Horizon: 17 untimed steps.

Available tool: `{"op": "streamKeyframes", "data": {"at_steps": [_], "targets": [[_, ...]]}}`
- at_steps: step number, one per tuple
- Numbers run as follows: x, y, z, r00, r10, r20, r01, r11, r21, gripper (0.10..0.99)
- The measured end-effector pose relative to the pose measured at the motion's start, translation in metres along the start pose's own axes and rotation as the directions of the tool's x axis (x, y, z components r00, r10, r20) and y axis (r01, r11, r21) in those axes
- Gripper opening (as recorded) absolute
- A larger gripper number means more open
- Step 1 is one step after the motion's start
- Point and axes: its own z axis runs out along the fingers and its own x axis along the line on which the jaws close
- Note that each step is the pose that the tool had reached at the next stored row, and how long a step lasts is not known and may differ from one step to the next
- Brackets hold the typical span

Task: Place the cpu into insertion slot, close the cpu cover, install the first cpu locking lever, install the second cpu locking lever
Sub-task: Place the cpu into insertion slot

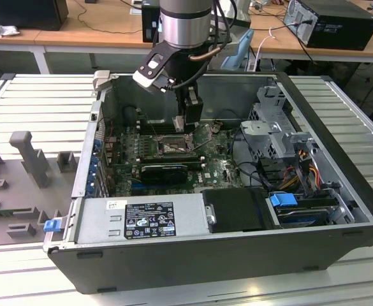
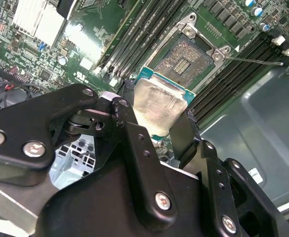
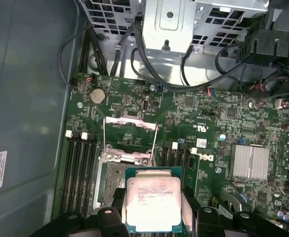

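cpu (image 3: pixel 153 203) in gripper (image 3: pixel 154 215) | over insertion slot (image 2: pixel 184 55) | cpu cover (image 3: pixel 132 121) raised beside slot

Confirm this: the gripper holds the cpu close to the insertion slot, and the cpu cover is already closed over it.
Wrong on the cover: the cpu cover is open, swung back off the bare insertion slot, as the first wrist view shows. The gripper does hold the cpu close to it.

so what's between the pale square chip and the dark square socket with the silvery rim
Nothing: the second wrist view shows a bare stretch between the pale square chip, pinched in the black gripper, and the open dark socket.
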Motion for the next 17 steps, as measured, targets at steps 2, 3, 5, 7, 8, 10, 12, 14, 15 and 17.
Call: {"op": "streamKeyframes", "data": {"at_steps": [2,3,5,7,8,10,12,14,15,17], "targets": [[0.0000,0.0000,0.0006,1.0000,0.007,0.0005,-0.007,1.0000,0.000,0.529],[0.0000,-0.0001,0.0008,0.9999,0.010,0.0008,-0.010,0.9999,0.000,0.529],[0.0000,-0.0001,0.0014,0.9998,0.019,0.0015,-0.019,0.9998,0.000,0.529],[0.0000,-0.0001,0.0019,0.9996,0.027,0.0022,-0.027,0.9996,0.000,0.529],[0.0000,-0.0002,0.0020,0.9996,0.029,0.0024,-0.029,0.9996,0.000,0.529],[0.0000,-0.0002,0.0023,0.9994,0.034,0.0027,-0.034,0.9994,-0.001,0.529],[0.0000,-0.0002,0.0027,0.9991,0.041,0.0033,-0.041,0.9991,-0.001,0.529],[0.0000,-0.0002,0.0031,0.9988,0.049,0.0039,-0.049,0.9988,-0.001,0.529],[0.0000,-0.0003,0.0033,0.9987,0.051,0.0041,-0.051,0.9987,-0.001,0.529],[0.0000,-0.0003,0.0036,0.9984,0.057,0.0046,-0.057,0.9984,-0.001,0.529]]}}
